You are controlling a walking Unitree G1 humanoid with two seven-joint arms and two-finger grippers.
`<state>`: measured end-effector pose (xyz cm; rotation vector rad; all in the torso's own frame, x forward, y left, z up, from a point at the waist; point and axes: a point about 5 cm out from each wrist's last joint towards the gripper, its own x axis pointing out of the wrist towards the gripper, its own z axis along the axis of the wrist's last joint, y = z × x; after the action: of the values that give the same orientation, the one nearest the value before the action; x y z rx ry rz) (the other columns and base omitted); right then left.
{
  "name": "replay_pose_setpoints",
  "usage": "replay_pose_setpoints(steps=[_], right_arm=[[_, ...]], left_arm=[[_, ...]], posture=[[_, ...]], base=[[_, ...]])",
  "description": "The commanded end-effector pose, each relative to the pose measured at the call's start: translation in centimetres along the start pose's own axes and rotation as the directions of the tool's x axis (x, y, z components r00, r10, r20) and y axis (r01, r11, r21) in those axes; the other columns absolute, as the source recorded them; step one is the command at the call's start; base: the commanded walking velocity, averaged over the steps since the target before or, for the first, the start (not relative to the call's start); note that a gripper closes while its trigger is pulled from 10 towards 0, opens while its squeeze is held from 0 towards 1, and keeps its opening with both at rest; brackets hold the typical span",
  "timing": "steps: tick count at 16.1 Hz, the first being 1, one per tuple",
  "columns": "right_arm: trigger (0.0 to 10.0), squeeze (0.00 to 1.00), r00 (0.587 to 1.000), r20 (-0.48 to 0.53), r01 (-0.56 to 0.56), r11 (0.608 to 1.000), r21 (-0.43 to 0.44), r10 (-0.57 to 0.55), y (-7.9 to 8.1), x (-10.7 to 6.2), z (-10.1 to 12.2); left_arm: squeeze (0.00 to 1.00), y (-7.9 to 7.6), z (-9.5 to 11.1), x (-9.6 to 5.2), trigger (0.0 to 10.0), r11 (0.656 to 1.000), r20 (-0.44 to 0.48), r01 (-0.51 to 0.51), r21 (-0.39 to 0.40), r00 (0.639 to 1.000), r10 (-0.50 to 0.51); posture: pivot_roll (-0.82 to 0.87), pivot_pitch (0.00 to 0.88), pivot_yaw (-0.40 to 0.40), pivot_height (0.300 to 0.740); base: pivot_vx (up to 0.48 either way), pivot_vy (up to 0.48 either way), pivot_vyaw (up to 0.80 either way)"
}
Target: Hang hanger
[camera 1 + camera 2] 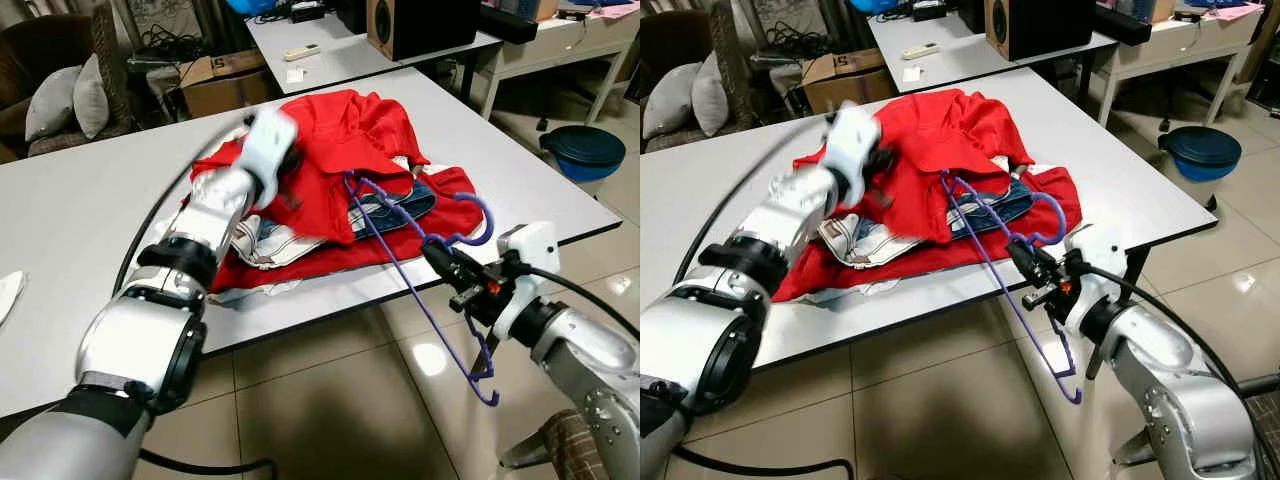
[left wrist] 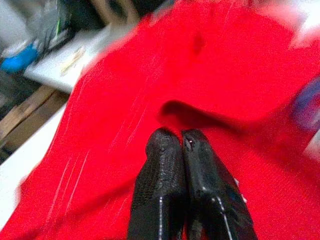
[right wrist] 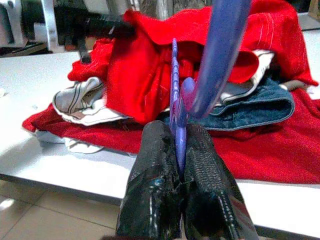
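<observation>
Right fingers (image 3: 175,150) clamp purple hanger (image 1: 425,290) | left fingers (image 2: 182,150) closed over red garment (image 1: 340,140); table (image 1: 80,200)

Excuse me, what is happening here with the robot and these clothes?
The robot stands at a white table that carries a pile of clothes. Its right gripper is shut on a purple hanger at the table's edge, one end of it among the clothes. Its left gripper, fingers closed and empty, is over the red garment. The hanger is not yet hung.

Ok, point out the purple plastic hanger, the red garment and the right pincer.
purple plastic hanger (image 1: 400,268), left eye view, long straight bar.
red garment (image 1: 345,135), left eye view, top of the heap.
right pincer (image 3: 179,142), right wrist view, fingertips clamping hanger.
</observation>
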<state>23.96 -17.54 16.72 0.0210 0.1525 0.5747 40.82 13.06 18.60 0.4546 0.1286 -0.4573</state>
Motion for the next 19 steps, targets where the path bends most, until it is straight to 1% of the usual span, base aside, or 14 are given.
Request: replay_pose_setpoints(steps=[1,2,3,4,5,6,7,9,10,11,14,17,18,19], right_arm=[[10.0,0.0,1.0,0.016,-0.007,1.0,-0.013,0.007,0.5,-0.1,0.2],[10.0,0.0,1.0,0.012,-0.004,1.0,-0.012,0.004,0.5,-0.1,0.1],[10.0,0.0,1.0,0.009,-0.005,1.0,-0.012,0.005,0.6,-0.1,0.1],[10.0,0.0,1.0,0.006,-0.006,1.0,-0.012,0.006,0.6,-0.1,0.0],[10.0,0.0,1.0,0.005,-0.008,1.0,-0.011,0.009,0.7,-0.1,0.0],[10.0,0.0,1.0,0.005,-0.01,1.0,-0.01,0.01,0.7,-0.1,0.0],[10.0,0.0,1.0,0.004,-0.009,1.0,-0.01,0.009,0.7,-0.1,0.0],[10.0,0.0,1.0,0.005,-0.01,1.0,-0.009,0.01,0.7,-0.1,0.0],[10.0,0.0,1.0,0.005,-0.011,1.0,-0.01,0.011,0.7,-0.1,0.0],[10.0,0.0,1.0,0.006,-0.011,1.0,-0.012,0.011,0.7,-0.1,0.1],[10.0,0.0,1.0,0.007,-0.013,1.0,-0.016,0.013,0.6,0.0,0.2],[10.0,0.0,1.0,0.008,-0.013,1.0,-0.02,0.013,0.5,0.1,0.2],[10.0,0.0,1.0,0.008,-0.014,1.0,-0.021,0.014,0.5,0.1,0.3],[10.0,0.0,1.0,0.009,-0.017,1.0,-0.021,0.017,0.5,0.2,0.3]], left_arm=[[0.0,0.8,-1.3,-0.5,0.0,0.999,-0.074,-0.037,0.039,0.996,0.04],[0.0,0.9,-2.1,-0.6,0.0,0.998,-0.122,-0.038,0.047,0.992,0.043],[0.0,0.7,-2.3,-0.7,0.0,0.999,-0.124,-0.028,0.02,0.992,0.03],[0.0,0.1,-1.5,-0.3,10.0,0.987,-0.047,-0.003,-0.162,0.999,-0.005],[0.0,-0.2,-1.0,-0.2,10.0,0.966,0.011,0.032,-0.256,0.999,-0.031],[1.0,-0.6,-0.9,-0.1,10.0,0.954,0.039,0.065,-0.294,0.998,-0.056],[1.0,-1.2,-0.9,0.0,10.0,0.939,0.068,0.108,-0.327,0.994,-0.091],[1.0,-1.4,-1.4,0.0,10.0,0.942,0.047,0.1,-0.319,0.995,-0.09],[1.0,-1.4,-1.6,0.0,10.0,0.95,0.026,0.087,-0.3,0.996,-0.083],[1.0,-1.3,-1.9,-0.1,10.0,0.963,0.005,0.064,-0.262,0.998,-0.065],[1.0,-0.9,-2.2,-0.2,10.0,0.978,-0.025,0.021,-0.208,0.999,-0.027],[1.0,-0.9,-2.2,-0.2,10.0,0.965,-0.017,0.019,-0.262,1.0,-0.024],[1.0,-1.0,-2.2,-0.1,10.0,0.952,-0.005,0.017,-0.305,1.0,-0.019],[1.0,-1.1,-2.1,-0.1,10.0,0.915,0.028,0.018,-0.403,1.0,-0.008]], posture=[[-0.19,0.0,0.181,0.74],[-0.19,0.0,0.181,0.74],[-0.19,0.0,0.18,0.74],[-0.19,0.0,0.178,0.74],[-0.19,0.0,0.178,0.74],[-0.19,0.0,0.177,0.74],[-0.19,0.0,0.178,0.74],[-0.19,0.0,0.18,0.74],[-0.19,0.0,0.182,0.74],[-0.19,0.0,0.183,0.74],[-0.19,0.0,0.183,0.74],[-0.19,0.0,0.182,0.74],[-0.19,0.0,0.181,0.74],[-0.19,0.0,0.178,0.74]], base=[[0.0,0.0,0.0],[0.0,0.0,0.0],[0.0,0.0,0.0],[0.0,0.0,0.0],[0.0,0.0,0.0],[0.0,0.0,0.0],[0.0,0.0,0.0],[0.0,0.0,0.0],[0.0,0.0,0.0],[0.0,0.0,0.0],[0.0,0.0,0.0],[0.0,0.0,0.0],[0.0,0.0,0.0],[0.0,0.0,0.0]])
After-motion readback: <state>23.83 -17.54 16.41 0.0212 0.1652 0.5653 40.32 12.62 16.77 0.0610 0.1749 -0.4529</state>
